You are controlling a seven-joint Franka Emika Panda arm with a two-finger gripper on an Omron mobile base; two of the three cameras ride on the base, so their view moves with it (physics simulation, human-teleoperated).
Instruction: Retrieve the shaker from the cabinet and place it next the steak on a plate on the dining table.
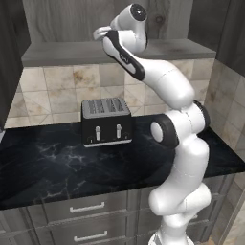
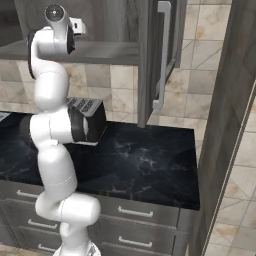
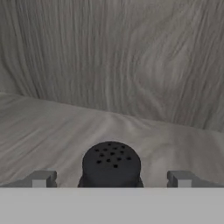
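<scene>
Cabinet (image 1: pixel 72 28): grey wood-grain wall unit above the desk, flat grey shelf board (image 1: pixel 62 51), dark side panels. In the right base view its door (image 2: pixel 160 55) stands swung open, long silver handle facing out.

Desk (image 1: pixel 57 162): black marble top with faint white veins, tiled wall behind, grey drawers (image 1: pixel 86 208) with silver handles below.

Arm (image 1: pixel 179 143): rises from the base and bends up and back, so the hand sits at shelf level inside the cabinet opening.

Toaster (image 1: pixel 106 121): dark, four-slot, two levers on the front, standing on the desk near the back wall, below the shelf and left of the arm in the left base view.

Claw (image 3: pixel 111 178): jaws wide apart. In the hand view the two fingertips (image 3: pixel 43 178) sit far out at either side, with clear gaps to the shaker between them. Touching nothing, holding nothing.

Shaker (image 3: pixel 111 165): black, round perforated cap facing the hand camera, upright on the shelf board, centred between the fingertips. Wood-grain back wall of the cabinet behind it. Body below the cap is cut off at the bottom edge, so how far the tips reach down past the cap I can't tell.
</scene>
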